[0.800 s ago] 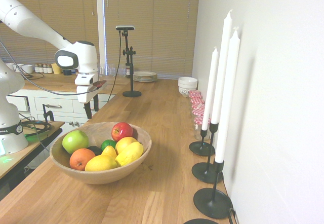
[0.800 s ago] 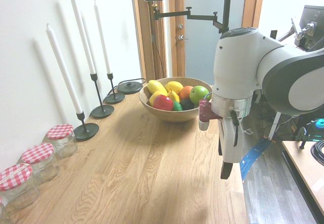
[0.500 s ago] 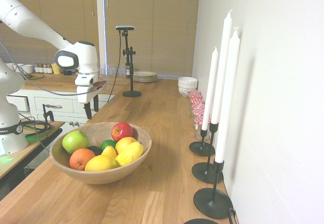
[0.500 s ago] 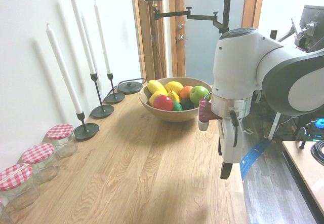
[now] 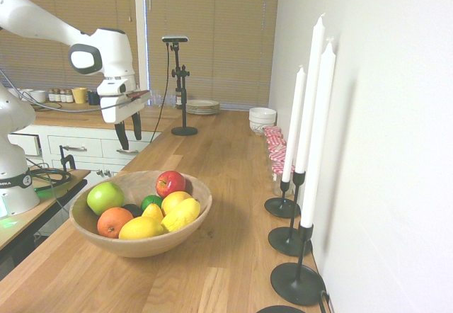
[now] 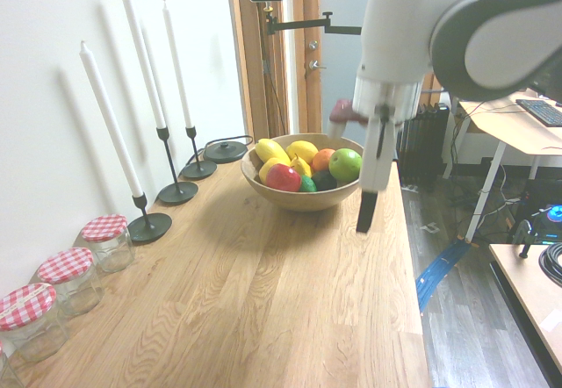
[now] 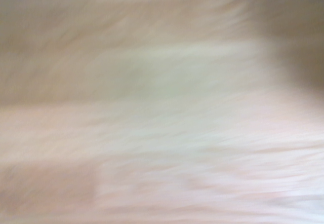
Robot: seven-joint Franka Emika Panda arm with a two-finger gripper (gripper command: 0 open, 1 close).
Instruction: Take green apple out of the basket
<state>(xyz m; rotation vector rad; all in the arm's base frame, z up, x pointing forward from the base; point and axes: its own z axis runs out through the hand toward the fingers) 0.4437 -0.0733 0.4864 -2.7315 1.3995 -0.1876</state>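
Above the worktop (image 5: pixel 212 185) beyond the basket (image 5: pixel 200 194), the pincer (image 5: pixel 128 132) hangs spread and empty; the green apple (image 5: pixel 105 197) lies inside the basket.

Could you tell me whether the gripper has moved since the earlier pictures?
Yes. The gripper has risen: judged against the basket, its open jaws now hang higher above the countertop.
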